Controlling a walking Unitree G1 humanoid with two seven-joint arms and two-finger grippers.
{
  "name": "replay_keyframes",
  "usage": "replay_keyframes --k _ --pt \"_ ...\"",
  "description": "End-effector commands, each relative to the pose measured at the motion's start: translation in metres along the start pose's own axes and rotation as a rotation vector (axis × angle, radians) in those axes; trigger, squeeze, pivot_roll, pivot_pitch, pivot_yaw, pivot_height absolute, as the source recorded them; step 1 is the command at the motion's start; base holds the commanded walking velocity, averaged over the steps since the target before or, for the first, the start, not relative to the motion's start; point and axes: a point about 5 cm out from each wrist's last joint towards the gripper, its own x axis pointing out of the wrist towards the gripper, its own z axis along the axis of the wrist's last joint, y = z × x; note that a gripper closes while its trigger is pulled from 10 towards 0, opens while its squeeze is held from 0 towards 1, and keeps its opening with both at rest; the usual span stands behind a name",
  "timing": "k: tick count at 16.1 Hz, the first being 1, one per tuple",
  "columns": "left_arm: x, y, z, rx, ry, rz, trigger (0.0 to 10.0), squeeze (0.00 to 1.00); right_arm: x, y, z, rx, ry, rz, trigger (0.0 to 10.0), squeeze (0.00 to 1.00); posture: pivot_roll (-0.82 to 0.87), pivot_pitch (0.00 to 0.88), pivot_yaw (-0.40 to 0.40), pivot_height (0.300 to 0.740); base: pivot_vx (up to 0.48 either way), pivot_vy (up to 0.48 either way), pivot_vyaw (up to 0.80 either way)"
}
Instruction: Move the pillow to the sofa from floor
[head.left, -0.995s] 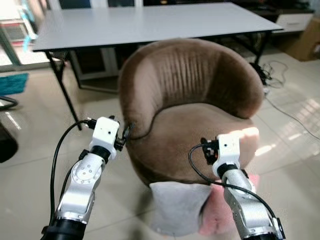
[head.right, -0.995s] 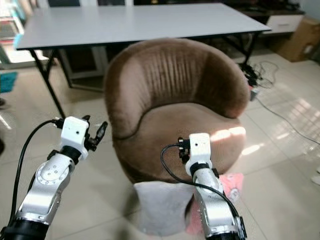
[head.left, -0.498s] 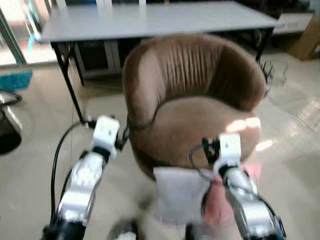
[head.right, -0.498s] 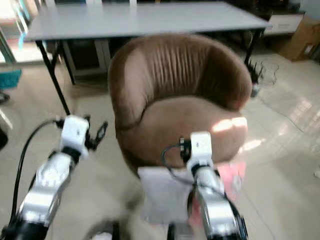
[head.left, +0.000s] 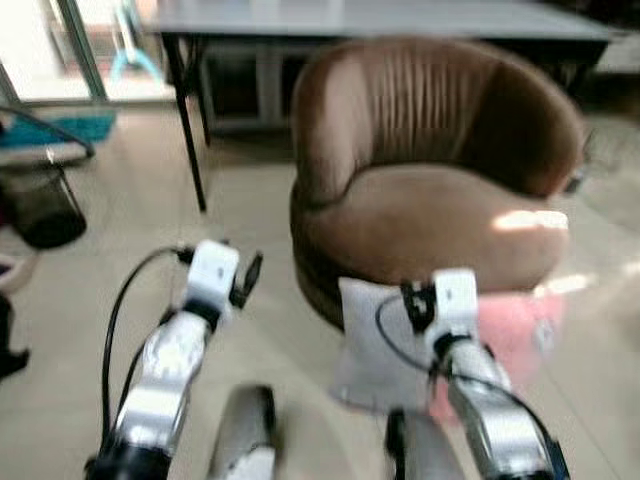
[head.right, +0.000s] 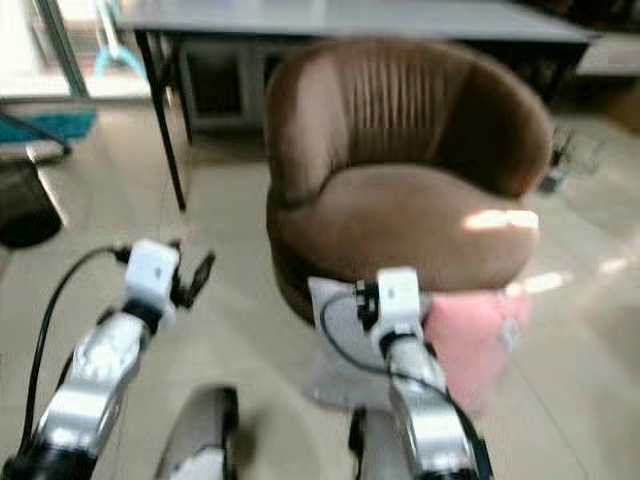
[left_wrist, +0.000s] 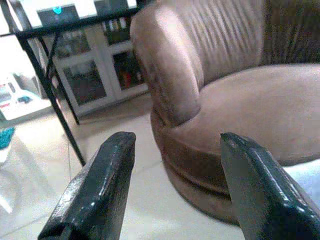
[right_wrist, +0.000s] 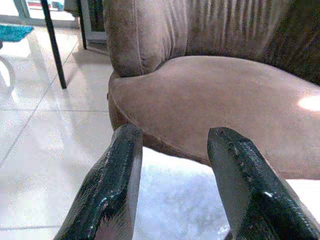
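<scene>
A wide grey counter (head.left: 400, 15) is standing at the back of the room, and in front of it the brown round sofa (head.left: 440, 170) is taking up most of the head views, its seat bare. The picture is blurring, which suggests the robot is walking.

The pillows are lying on the floor, leaning against the sofa's front base: a grey pillow (head.left: 365, 345) on the robot's left and a pink pillow (head.right: 475, 335) touching it on the right.

The left gripper (left_wrist: 172, 187) is hanging in the air off the sofa's left side with its jaws spread wide and holding nothing. The right gripper (right_wrist: 172, 182) is hovering just above the grey pillow, jaws likewise spread and empty, aiming at the gap between the pillow's top edge and the seat.

The step in hand looks like the approach. To do it well, the robot should stop and steady before reaching, bend low, and take the pillow's upper edge deep between the jaws, since soft stuffing slips from a shallow pinch. Both arms may help lift it clear of the seat's lip.
</scene>
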Motion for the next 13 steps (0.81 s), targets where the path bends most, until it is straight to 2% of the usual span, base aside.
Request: replay_keyframes --k 1,9,13 --pt "-0.0011 0.0009 0.0000 -0.006 0.001 0.010 10.0 0.00 0.0015 -0.0035 0.0047 -0.006 -0.013 -0.007 10.0 0.00 -0.02 0.000 -0.009 0.585 0.270 0.000 0.00" --pt "-0.0010 0.0012 -0.0014 -0.014 0.006 0.013 10.0 0.00 0.0023 -0.0039 0.0034 -0.010 -0.006 -0.007 10.0 0.00 -0.02 0.000 -0.011 0.585 0.309 0.000 0.00" --pt "-0.0004 0.0008 -0.0016 -0.014 0.004 0.012 10.0 0.00 0.0032 -0.0037 0.0026 -0.015 -0.004 -0.002 10.0 0.00 -0.02 0.000 -0.013 0.585 0.311 0.000 -0.76"
